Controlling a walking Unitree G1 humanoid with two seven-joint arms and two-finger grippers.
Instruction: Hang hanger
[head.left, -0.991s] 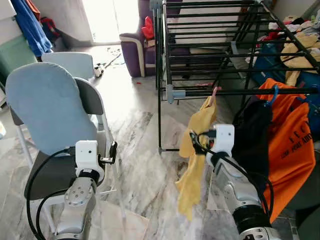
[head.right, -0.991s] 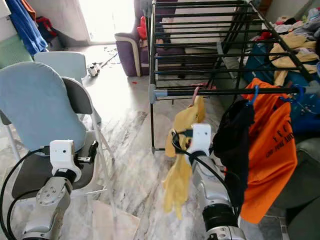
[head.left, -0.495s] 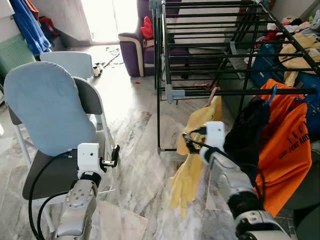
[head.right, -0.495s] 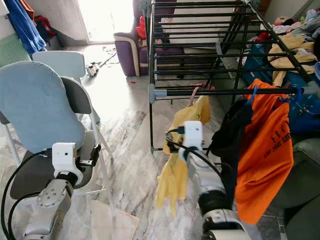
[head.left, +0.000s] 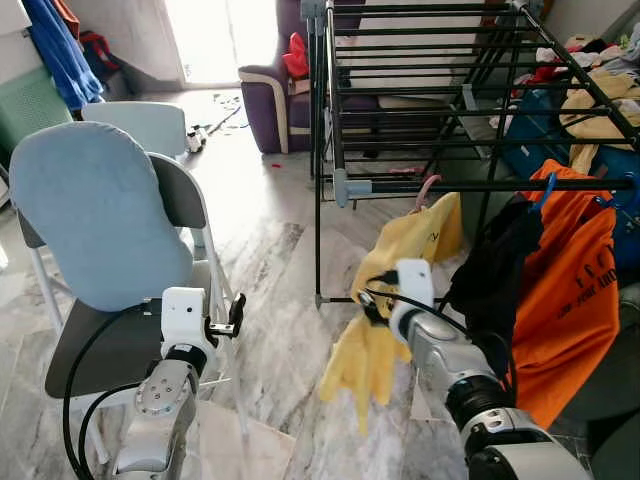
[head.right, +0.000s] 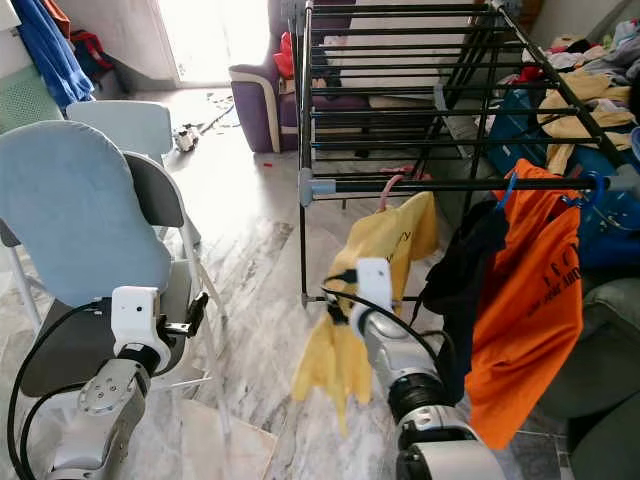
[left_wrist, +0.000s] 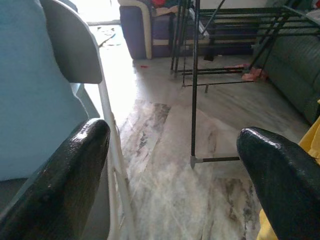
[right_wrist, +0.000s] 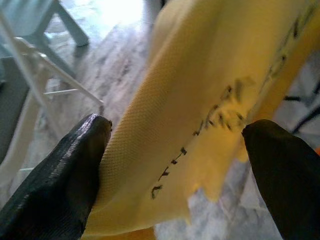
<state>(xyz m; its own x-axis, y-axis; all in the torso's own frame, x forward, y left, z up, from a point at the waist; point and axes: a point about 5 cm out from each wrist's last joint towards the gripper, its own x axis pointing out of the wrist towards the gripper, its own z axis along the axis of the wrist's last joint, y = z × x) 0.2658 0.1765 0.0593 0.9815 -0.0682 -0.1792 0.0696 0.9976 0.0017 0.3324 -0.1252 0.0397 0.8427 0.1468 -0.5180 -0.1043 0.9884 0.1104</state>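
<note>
A yellow shirt (head.left: 400, 250) hangs on a pink hanger (head.left: 428, 188) whose hook sits over the front rail (head.left: 480, 185) of the black drying rack. My right gripper (head.left: 368, 305) is low against the shirt's middle and pulls its lower half out to the left. In the right wrist view its fingers (right_wrist: 60, 170) stand wide apart, with the yellow cloth (right_wrist: 200, 110) spread between them. My left gripper (head.left: 235, 318) is open beside the chair seat, with nothing between its fingers (left_wrist: 65, 175).
A black garment (head.left: 495, 270) and an orange shirt (head.left: 575, 290) on a blue hanger (head.left: 548, 185) hang on the same rail, to the right. A blue-backed chair (head.left: 95, 215) stands on the left and a purple armchair (head.left: 270, 90) behind. Marble floor lies between chair and rack.
My right gripper has moved left and lower, drawing the yellow shirt's lower half leftward and stretching it slantwise. The hanger hook stays on the rail. The left arm has barely moved.
</note>
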